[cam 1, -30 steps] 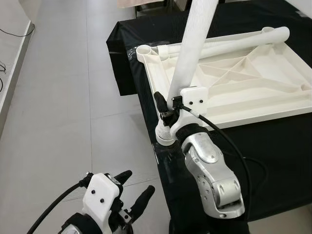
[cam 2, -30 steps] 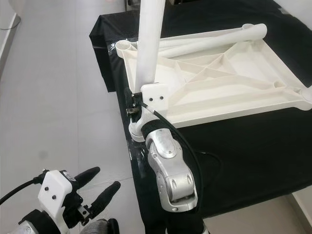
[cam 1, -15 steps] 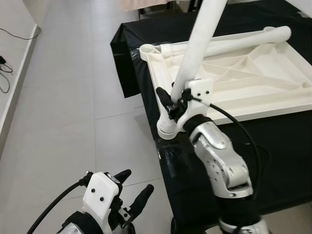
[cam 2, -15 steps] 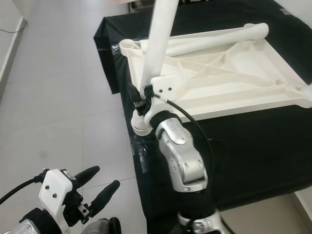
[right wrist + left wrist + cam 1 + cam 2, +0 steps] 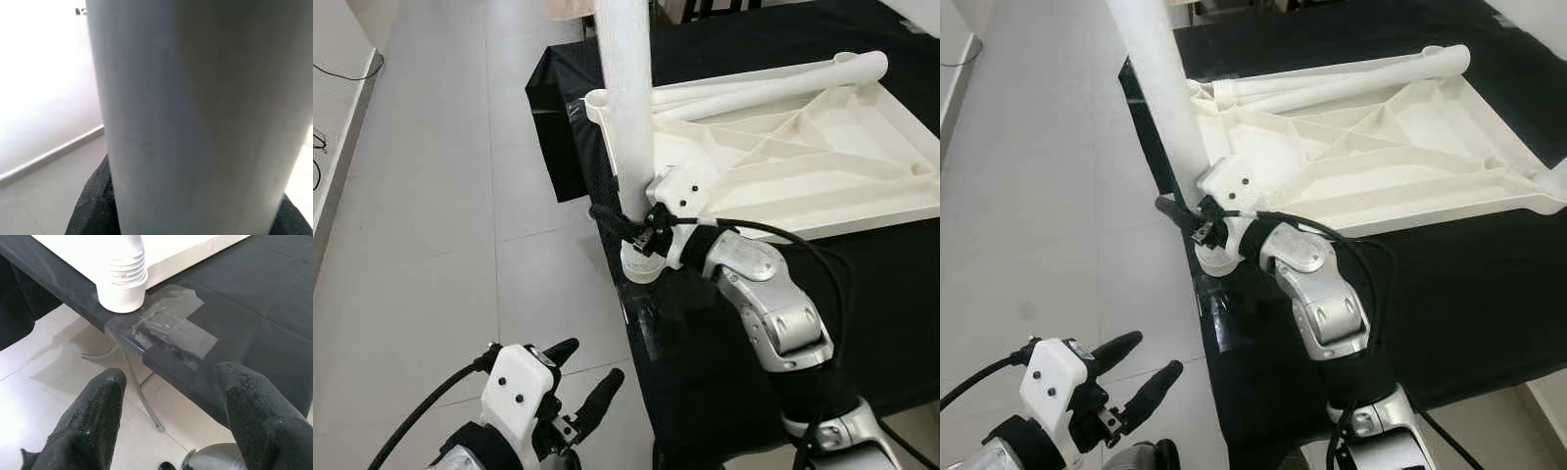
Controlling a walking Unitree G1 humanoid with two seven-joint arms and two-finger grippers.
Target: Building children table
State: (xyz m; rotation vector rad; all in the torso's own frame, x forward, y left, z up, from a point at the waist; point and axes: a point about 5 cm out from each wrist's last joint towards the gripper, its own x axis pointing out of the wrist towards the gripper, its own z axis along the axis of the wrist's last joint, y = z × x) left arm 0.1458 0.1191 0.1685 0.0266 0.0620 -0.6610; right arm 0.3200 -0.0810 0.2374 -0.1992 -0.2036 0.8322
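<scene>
A white table leg (image 5: pixel 626 98) stands nearly upright, with my right gripper (image 5: pixel 625 227) shut on it low down. Its threaded end (image 5: pixel 122 279) sits at the left edge of the black-draped table (image 5: pixel 871 313). The white plastic tabletop (image 5: pixel 862 211) lies upside down on that table, ribs showing. A second white leg (image 5: pixel 773 86) lies along its far edge. In the right wrist view the held leg (image 5: pixel 195 122) is pressed between the black pads. My left gripper (image 5: pixel 589 364) hangs open over the floor, to the left of the table, holding nothing.
Grey floor tiles (image 5: pixel 431 245) spread to the left of the table. Clear tape (image 5: pixel 166 333) covers part of the table's left edge, and a thin metal table leg (image 5: pixel 142 396) runs down beneath it. A black cable (image 5: pixel 321 147) hangs against the wall at the far left.
The held leg has swung from leaning right to nearly upright, as the right wrist turned and the arm shifted right. The left gripper has stayed where it was.
</scene>
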